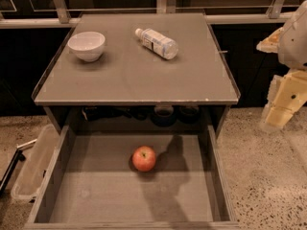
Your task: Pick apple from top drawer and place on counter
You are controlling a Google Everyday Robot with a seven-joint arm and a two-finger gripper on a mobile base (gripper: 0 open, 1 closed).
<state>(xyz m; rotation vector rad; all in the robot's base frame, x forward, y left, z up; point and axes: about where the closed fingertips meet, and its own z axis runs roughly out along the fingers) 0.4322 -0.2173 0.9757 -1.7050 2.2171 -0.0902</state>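
The red apple (144, 158) lies on the bare bottom of the open top drawer (96, 195), near its middle and a little toward the back. The counter (139, 75) is the flat grey-brown cabinet top above the drawer. My cream-coloured gripper (282, 105) hangs at the right edge of the view, beside the cabinet's right side. It is above the floor, well to the right of the apple and higher than it. It holds nothing that I can see.
A white bowl (87, 45) stands on the counter's back left. A clear plastic bottle (156, 43) lies on its side at the back middle. A clear plastic bin (33, 164) stands on the floor left of the drawer. A speckled floor (268, 186) lies to the right.
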